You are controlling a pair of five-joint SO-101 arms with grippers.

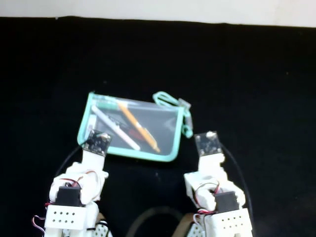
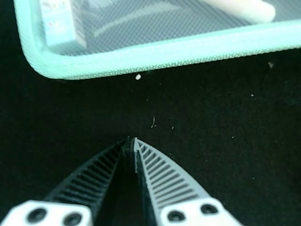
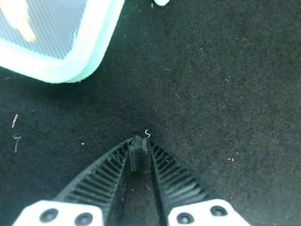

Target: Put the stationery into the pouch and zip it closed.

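**Both grippers shut and empty, pouch loaded on the cloth**

We note the pouch (image 1: 165, 157), clear mesh with a teal border, lying flat near the middle of the black table (image 1: 256, 79). Inside it we see a white pen (image 1: 114, 127) and an orange pen (image 1: 139, 126), both slanted, with a darker item (image 1: 129, 133) between them that we cannot identify. In the left wrist view a small white-and-blue block (image 2: 59, 23) sits in the pouch corner. A teal strap (image 1: 170, 101) trails from the pouch's far right corner and loops down its right side. We cannot tell whether the zip is done up.

The left gripper (image 2: 130, 141) has its ribbed fingers pressed together tip to tip, with nothing between them. It sits over bare cloth just short of the pouch's teal edge, not touching it. A white speck (image 2: 138, 76) lies on the cloth beside that edge.

The right gripper (image 3: 138, 143) is likewise pressed together and empty, over bare cloth, with the pouch's rounded corner ahead of it and off to one side, apart from the fingertips.

In the high view, both arms rise from the near edge, the left at the pouch's near left corner, the right beside its near right corner.
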